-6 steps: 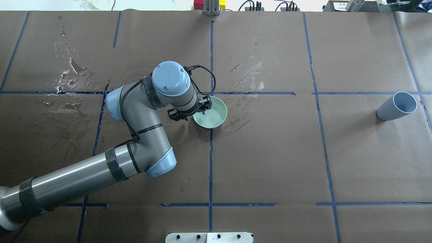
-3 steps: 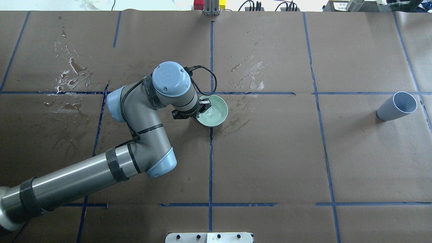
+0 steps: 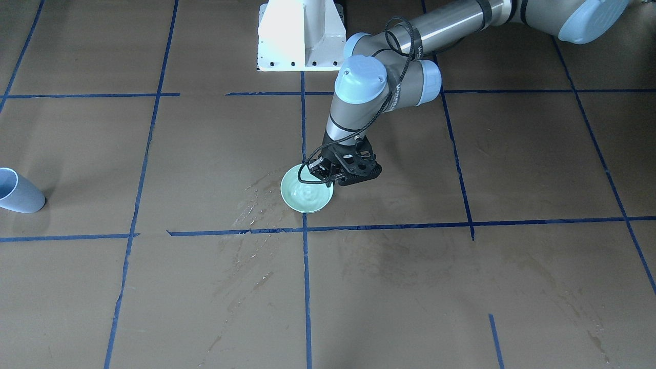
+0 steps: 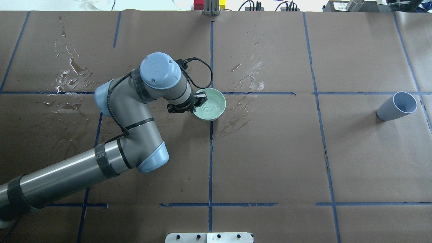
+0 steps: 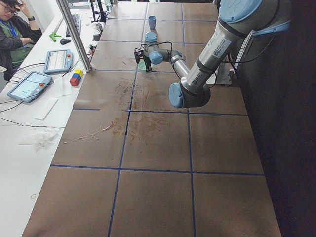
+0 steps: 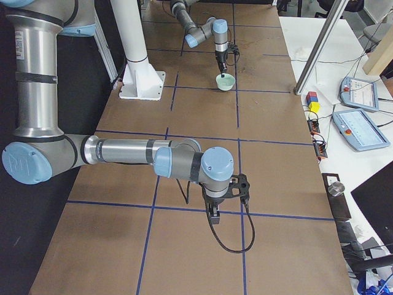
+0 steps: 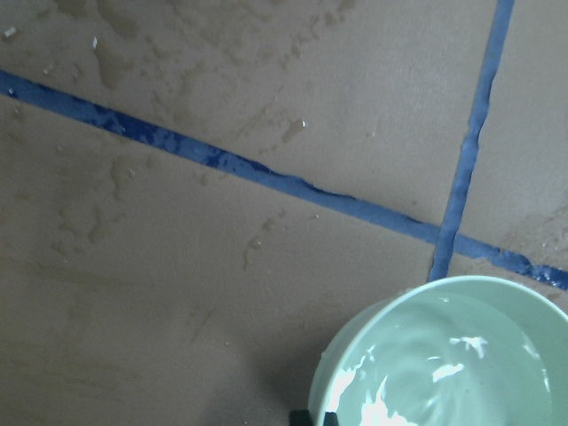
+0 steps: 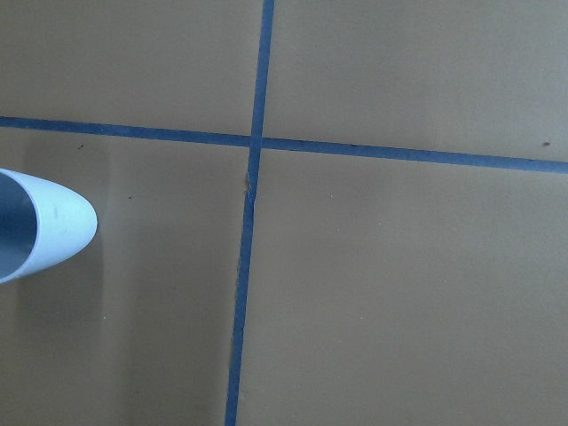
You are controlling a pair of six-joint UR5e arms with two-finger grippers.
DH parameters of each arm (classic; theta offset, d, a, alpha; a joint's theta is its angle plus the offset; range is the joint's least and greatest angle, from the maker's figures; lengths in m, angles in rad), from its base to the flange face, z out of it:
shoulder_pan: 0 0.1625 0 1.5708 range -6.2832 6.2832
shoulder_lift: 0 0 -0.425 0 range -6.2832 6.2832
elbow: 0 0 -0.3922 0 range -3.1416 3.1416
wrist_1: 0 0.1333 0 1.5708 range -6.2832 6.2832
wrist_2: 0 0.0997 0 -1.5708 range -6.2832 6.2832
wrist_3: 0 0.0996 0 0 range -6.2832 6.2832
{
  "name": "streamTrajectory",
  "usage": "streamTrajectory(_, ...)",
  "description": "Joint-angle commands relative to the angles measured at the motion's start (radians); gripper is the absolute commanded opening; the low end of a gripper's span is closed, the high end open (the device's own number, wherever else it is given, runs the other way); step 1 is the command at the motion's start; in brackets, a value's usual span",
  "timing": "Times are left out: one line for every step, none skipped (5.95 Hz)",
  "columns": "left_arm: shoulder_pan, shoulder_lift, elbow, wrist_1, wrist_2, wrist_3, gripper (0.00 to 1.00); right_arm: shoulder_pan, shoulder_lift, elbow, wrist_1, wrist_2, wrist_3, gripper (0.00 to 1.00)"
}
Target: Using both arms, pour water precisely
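Observation:
My left gripper (image 4: 199,101) is shut on the near-left rim of a pale green bowl (image 4: 211,103) at the table's middle; it also shows in the front view (image 3: 323,171). The water (image 4: 212,108) lies in the bowl, clear and rippling, and shows in the left wrist view (image 7: 426,382). A grey-blue cup (image 4: 396,106) stands at the far right and shows at the left edge of the right wrist view (image 8: 35,226). My right gripper (image 6: 227,198) shows only in the exterior right view, low over the paper; I cannot tell whether it is open or shut.
Wet streaks mark the brown paper at the back left (image 4: 71,74) and behind the bowl (image 4: 249,72). The white pedestal (image 3: 300,36) stands at the robot's side. Control tablets (image 6: 356,92) and a metal post (image 5: 74,34) line the far edge.
The left gripper's fingers have closed on the bowl's rim. The arm has then risen slightly, the bowl has moved a little with it, and the water now ripples.

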Motion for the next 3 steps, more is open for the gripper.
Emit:
streamTrajectory(-0.091, 0.137, -0.139, 0.0, -0.089, 0.117, 0.0, -0.002, 0.001, 0.001, 0.0, 0.0, 0.001, 1.0)
streamTrajectory(-0.164, 0.194, -0.165, -0.002, -0.156, 0.25, 0.0, -0.002, 0.001, 0.001, 0.0, 0.0, 0.001, 1.0)
streamTrajectory(-0.241, 0.27, -0.172, -0.051, -0.22, 0.341, 0.0, -0.005, 0.001, -0.001, 0.0, 0.0, 0.001, 1.0)
